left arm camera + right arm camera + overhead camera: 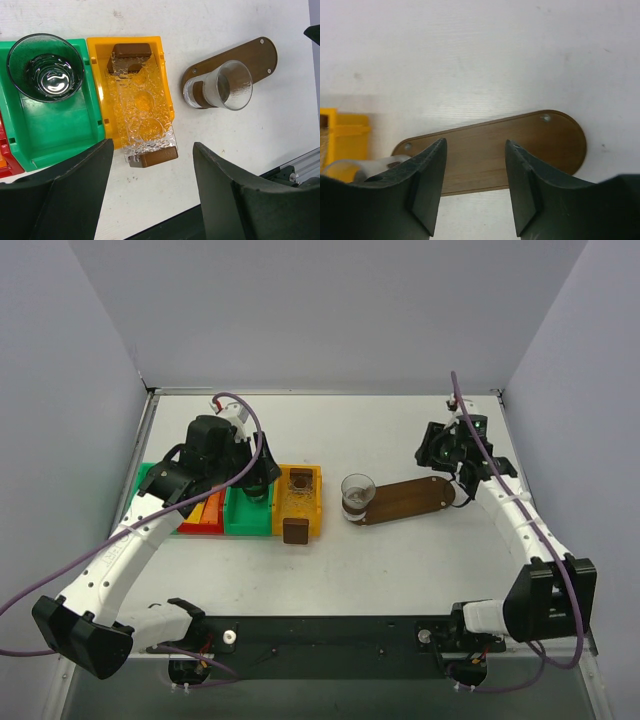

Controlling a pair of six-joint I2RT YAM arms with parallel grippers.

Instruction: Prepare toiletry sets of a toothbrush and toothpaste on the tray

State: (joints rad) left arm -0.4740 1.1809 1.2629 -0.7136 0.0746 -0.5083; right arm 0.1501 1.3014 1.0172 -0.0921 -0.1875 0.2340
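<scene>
Under right gripper [475, 150] (jaws parted, empty): tray [555, 145], long axis running finger to finger, glass [357, 490] on its left end. Left gripper [153, 150] wide apart, empty, above green bin [55, 135]. Tubes [208, 508] in red bin [190, 528], leftward of left gripper and nearer it than right, well apart from tray. Brushes not discernible. No legible writing.

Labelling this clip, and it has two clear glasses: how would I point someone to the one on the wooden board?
Find the long dark-brown wooden tray lying right of the yellow bin. The clear glass stands on the tray's end nearest that bin. The other glass sits inside a green bin; this one alone rests on wood.
</scene>
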